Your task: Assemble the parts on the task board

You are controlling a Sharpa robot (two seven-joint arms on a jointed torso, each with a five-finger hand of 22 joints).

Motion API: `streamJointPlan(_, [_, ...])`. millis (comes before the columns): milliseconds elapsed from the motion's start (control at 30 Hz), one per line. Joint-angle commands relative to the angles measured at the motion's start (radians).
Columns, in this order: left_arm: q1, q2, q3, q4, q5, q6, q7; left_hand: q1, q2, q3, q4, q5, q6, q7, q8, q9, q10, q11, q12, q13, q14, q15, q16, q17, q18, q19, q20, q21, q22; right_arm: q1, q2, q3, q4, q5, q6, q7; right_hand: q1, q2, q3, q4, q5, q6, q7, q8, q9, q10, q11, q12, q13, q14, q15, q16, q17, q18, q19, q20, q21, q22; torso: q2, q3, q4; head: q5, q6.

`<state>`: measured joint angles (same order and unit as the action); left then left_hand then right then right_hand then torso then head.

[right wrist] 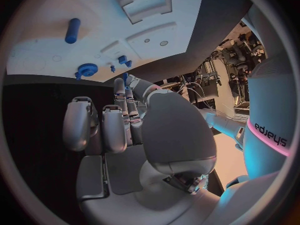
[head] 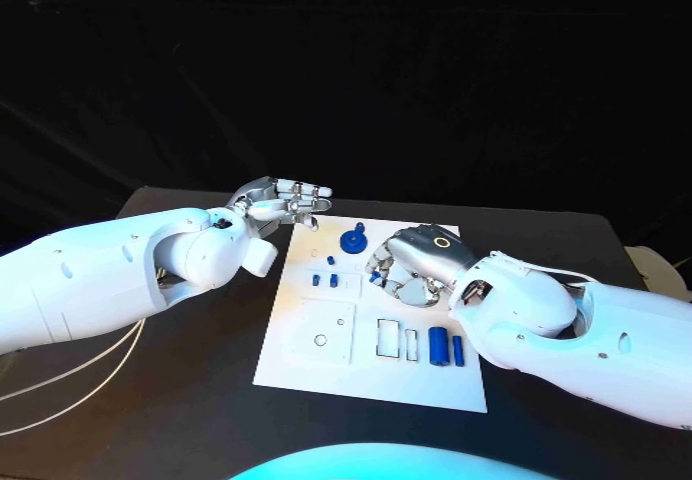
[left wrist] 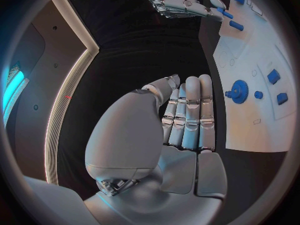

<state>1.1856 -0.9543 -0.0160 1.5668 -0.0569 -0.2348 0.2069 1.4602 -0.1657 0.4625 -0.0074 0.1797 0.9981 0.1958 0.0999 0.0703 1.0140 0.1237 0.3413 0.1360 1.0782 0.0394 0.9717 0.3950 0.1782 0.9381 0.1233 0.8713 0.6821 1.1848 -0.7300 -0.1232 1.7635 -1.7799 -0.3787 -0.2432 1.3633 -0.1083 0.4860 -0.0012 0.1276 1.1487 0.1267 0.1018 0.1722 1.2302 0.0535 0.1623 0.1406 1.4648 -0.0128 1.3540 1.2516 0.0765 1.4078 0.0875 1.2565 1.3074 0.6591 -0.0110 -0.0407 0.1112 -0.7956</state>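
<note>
The white task board [head: 309, 352] lies in the middle of the black table. A blue gear [head: 353, 240] stands near its far edge, small blue parts [head: 322, 281] sit left of centre, and two blue cylinders [head: 447, 348] lie at the near right. My right hand [head: 413, 262] hovers over the board's middle with its fingers curled down; in the right wrist view a small blue part [right wrist: 125, 77] shows at its fingertips, pinched against the thumb. My left hand [head: 283, 204] hangs by the board's far left corner. Its fingers [left wrist: 190, 116] are straight and it holds nothing.
Rectangular recesses [head: 391, 338] and a raised square plate with holes [head: 327, 330] sit on the near half of the board. Bare black table [head: 173, 400] lies left of the board. White cables [head: 80, 385] trail under my left arm.
</note>
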Motion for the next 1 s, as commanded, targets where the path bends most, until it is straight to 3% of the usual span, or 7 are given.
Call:
streamJointPlan(33, [0.001,0.008,0.001,0.000,0.002,0.015,0.010,-0.006,0.006,0.002,-0.006,0.001,-0.007,-0.001,-0.001,-0.001,-0.009,0.001,0.006,0.001,-0.006,0.001,-0.007,-0.001,0.005,-0.007,0.002,0.005,0.002,-0.017,0.028,-0.003,-0.016,-0.018,-0.008,0.005,-0.005,-0.002,0.004,-0.001,0.008,0.004,-0.002,-0.002,0.000,0.001,0.003,-0.005,-0.002,0.047,-0.008,0.003,-0.001,-0.006,0.007,-0.002,0.004,0.098,0.000,-0.0007,0.0020,0.036,-0.014])
streamJointPlan(100, [0.001,0.011,0.001,0.002,0.002,0.013,0.013,-0.006,0.006,0.002,-0.006,0.001,-0.007,-0.001,0.000,-0.001,-0.009,0.001,0.006,0.001,-0.006,0.002,-0.007,-0.001,0.005,-0.007,0.002,0.005,0.002,-0.029,0.045,-0.006,-0.026,-0.017,-0.017,0.010,-0.006,-0.002,0.007,-0.003,0.017,0.003,-0.001,-0.003,0.000,0.000,0.003,-0.006,-0.002,0.047,-0.008,0.003,-0.002,-0.007,0.008,-0.002,0.006,0.100,0.002,-0.0011,0.0021,0.050,-0.007])
streamJointPlan(167, [0.001,0.014,0.001,0.003,0.002,0.011,0.018,-0.006,0.006,0.002,-0.005,0.001,-0.007,-0.001,0.000,-0.001,-0.009,0.001,0.007,0.001,-0.006,0.002,-0.007,-0.001,0.005,-0.007,0.002,0.005,0.002,-0.042,0.059,-0.008,-0.034,-0.016,-0.021,0.015,-0.007,-0.003,0.009,-0.005,0.023,0.002,0.000,-0.005,0.000,-0.001,0.004,-0.007,-0.002,0.047,-0.007,0.003,-0.002,-0.007,0.008,-0.002,0.007,0.101,0.002,-0.0010,-0.0001,0.066,-0.008])
streamJointPlan(367, [0.001,0.021,0.001,0.003,0.002,0.006,0.022,-0.007,0.009,0.002,-0.005,0.001,-0.006,-0.001,0.002,0.000,-0.009,0.001,0.011,0.002,-0.005,0.002,-0.006,-0.002,0.005,-0.007,0.003,0.005,0.002,-0.075,0.100,-0.011,-0.070,-0.009,-0.022,0.025,-0.009,-0.003,0.010,-0.005,0.026,0.002,0.000,-0.005,0.000,-0.001,0.004,-0.008,-0.003,0.048,-0.007,0.005,0.001,-0.008,0.010,-0.002,0.010,0.103,0.002,0.0005,-0.0017,0.083,-0.022])
streamJointPlan(567, [0.001,0.025,0.001,0.006,0.002,0.004,0.017,-0.010,0.008,0.001,-0.005,0.000,-0.006,-0.001,0.004,0.000,-0.010,0.001,0.015,0.003,-0.003,0.002,-0.004,-0.001,0.006,-0.007,0.004,0.006,0.003,-0.089,0.127,-0.015,-0.109,-0.005,-0.019,0.029,-0.010,-0.003,0.010,-0.006,0.029,0.002,0.001,-0.006,0.000,-0.001,0.005,-0.008,-0.003,0.047,-0.007,0.005,0.000,-0.008,0.010,-0.001,0.011,0.104,0.002,-0.0005,-0.0010,0.092,-0.017])
streamJointPlan(900, [0.002,0.034,0.001,0.007,0.002,0.009,0.014,-0.011,0.008,0.000,-0.005,0.000,-0.006,-0.001,0.005,0.001,-0.011,0.000,0.018,0.003,-0.001,0.002,-0.002,-0.001,0.006,-0.005,0.004,0.007,0.003,-0.108,0.158,-0.018,-0.141,-0.003,-0.014,0.030,-0.011,-0.003,0.011,-0.006,0.031,0.002,0.001,-0.006,0.000,-0.001,0.005,-0.009,-0.003,0.048,-0.007,0.005,0.000,-0.008,0.010,-0.001,0.011,0.104,0.000,0.0003,0.0020,0.102,-0.027])
streamJointPlan(1000, [0.002,0.036,0.001,0.008,0.002,0.010,0.014,-0.011,0.008,0.000,-0.005,0.000,-0.006,-0.001,0.005,0.001,-0.011,0.000,0.018,0.003,-0.001,0.002,-0.002,-0.001,0.006,-0.005,0.004,0.007,0.003,-0.112,0.164,-0.018,-0.150,-0.002,-0.011,0.028,-0.011,-0.003,0.011,-0.006,0.031,0.002,0.001,-0.006,0.001,-0.001,0.005,-0.009,-0.003,0.048,-0.007,0.005,0.000,-0.008,0.010,-0.001,0.010,0.103,0.001,-0.0001,-0.0001,0.103,-0.029])
